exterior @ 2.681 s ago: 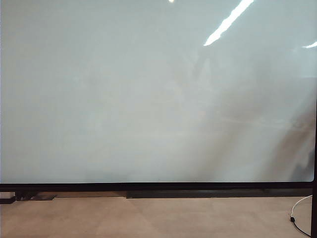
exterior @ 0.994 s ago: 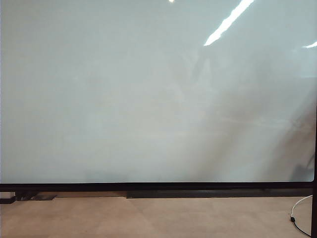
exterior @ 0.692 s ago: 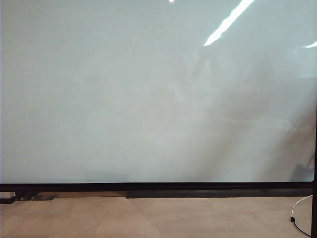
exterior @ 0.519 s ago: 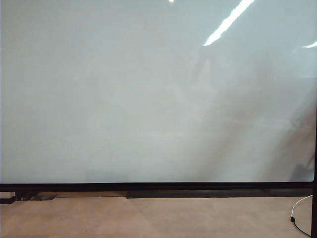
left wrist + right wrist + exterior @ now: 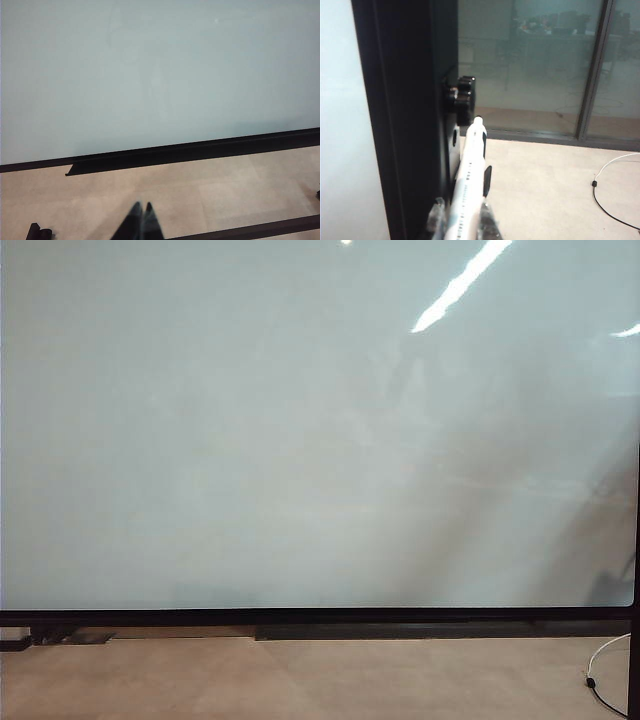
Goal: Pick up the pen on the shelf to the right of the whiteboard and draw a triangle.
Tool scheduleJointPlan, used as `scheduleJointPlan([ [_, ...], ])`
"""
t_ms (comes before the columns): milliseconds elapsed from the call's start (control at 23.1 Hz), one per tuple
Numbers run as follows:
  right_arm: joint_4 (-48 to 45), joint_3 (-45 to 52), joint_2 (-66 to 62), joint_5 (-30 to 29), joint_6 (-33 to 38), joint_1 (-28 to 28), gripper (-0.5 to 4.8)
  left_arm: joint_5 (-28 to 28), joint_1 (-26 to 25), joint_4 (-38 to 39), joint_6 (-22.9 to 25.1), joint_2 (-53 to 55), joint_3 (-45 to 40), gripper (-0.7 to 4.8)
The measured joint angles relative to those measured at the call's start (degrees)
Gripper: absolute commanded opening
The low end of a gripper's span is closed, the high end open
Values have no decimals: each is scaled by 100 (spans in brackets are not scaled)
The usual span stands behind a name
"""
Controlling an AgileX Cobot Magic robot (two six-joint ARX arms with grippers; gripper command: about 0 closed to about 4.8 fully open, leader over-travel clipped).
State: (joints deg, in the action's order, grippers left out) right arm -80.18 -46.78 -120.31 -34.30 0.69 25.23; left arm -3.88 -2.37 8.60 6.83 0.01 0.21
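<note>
The pen (image 5: 470, 180) stands between the two translucent fingers (image 5: 436, 220) of the right gripper (image 5: 460, 225), which press against its barrel on both sides; its capped end points away from the wrist, and a dark clip sticks out from its side. It sits just beside the black frame (image 5: 405, 125) at the edge of the whiteboard (image 5: 345, 125), near a black knob (image 5: 462, 97) on that frame. Beyond lie pale floor, a glass partition (image 5: 535, 65) and a white cable (image 5: 612, 165). The left gripper (image 5: 141, 222) hangs low over the floor well short of the board, its dark fingertips together with nothing between them. In the exterior view the whiteboard fills the picture, blank, with neither arm in sight.
</note>
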Motion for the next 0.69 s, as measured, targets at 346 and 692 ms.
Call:
scheduleJointPlan([
  [346, -7, -2, 0, 4, -24, 0, 8, 0, 0, 0, 0, 0, 0, -5],
  [692, 24, 0, 116, 9, -221, 9, -5, 0, 0, 0, 0, 0, 0, -5],
])
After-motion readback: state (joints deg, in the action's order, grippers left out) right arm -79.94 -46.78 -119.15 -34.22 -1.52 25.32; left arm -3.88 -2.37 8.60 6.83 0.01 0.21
